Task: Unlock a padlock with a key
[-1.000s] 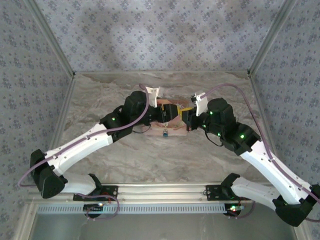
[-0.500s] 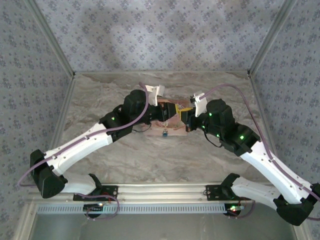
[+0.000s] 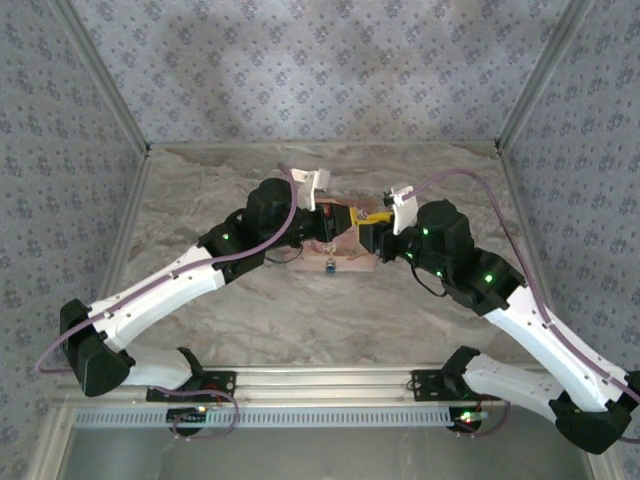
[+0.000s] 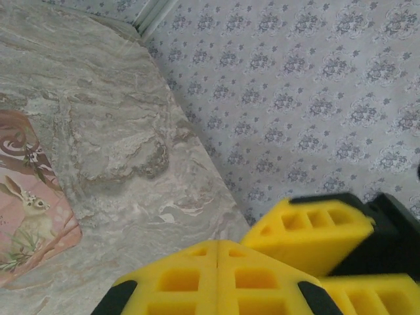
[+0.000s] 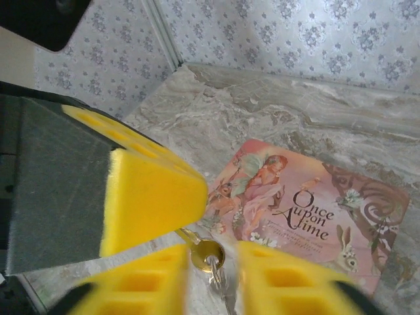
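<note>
The brass key (image 5: 205,252) hangs over the table with a small ring (image 5: 220,283) through its head. Its blade runs in under the big yellow pad of my left gripper (image 5: 147,197), which is shut on it. In the left wrist view that gripper (image 4: 218,262) shows its two pads pressed together. My right gripper (image 5: 213,279) is open, one finger on either side of the key's head with a gap on both sides. From above, the two grippers, left (image 3: 340,222) and right (image 3: 366,233), meet tip to tip over the book. The padlock is near the book's front edge.
A pink picture book titled "Once Upon a Time" (image 5: 308,203) lies flat on the marble table (image 3: 200,190) under the grippers. A small blue padlock lies near its front edge. Patterned walls (image 3: 320,60) close in the back and both sides.
My left gripper has closed onto the key's blade. My right gripper has opened off the key's head.
</note>
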Robot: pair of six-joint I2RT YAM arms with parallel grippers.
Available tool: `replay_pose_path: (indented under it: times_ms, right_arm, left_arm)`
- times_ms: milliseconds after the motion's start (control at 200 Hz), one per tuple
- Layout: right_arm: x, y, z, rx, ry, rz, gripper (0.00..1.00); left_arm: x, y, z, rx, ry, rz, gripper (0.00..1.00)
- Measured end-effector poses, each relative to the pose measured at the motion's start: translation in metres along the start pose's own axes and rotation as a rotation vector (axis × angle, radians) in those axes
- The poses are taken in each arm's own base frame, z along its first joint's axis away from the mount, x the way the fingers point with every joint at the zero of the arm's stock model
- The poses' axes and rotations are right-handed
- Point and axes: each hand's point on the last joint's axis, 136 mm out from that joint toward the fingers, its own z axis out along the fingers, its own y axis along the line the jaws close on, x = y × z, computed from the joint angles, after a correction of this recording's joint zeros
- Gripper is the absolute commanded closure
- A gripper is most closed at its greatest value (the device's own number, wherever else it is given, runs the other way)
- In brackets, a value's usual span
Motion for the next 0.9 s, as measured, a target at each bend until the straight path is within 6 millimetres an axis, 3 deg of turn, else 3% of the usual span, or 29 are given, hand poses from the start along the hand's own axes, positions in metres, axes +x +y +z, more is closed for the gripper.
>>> replay_pose_path:
  times_ms: [270,515,655,899]
  right_arm:
    - [-0.006,-0.006,-0.029,-0.056,-0.068,0.076,0.57]
    - [0.002,-0.011,-0.02,-0.216,-0.063,0.242,0.59]
    - [0.008,0.005,-0.015,-0.357,-0.048,0.298,0.61]
    - [-0.007,0.026,-0.026,-0.494,-0.086,0.297,0.63]
  left_arm:
    - [0.0,0.0,-0.002,-0.016,0.014,0.063,1.0]
    - [0.005,-0.011,-0.007,0.048,0.039,0.093,1.0]
    - [0.009,-0.021,-0.013,0.108,0.048,0.102,1.0]
    - [0.01,-0.033,-0.017,0.17,0.052,0.114,1.0]
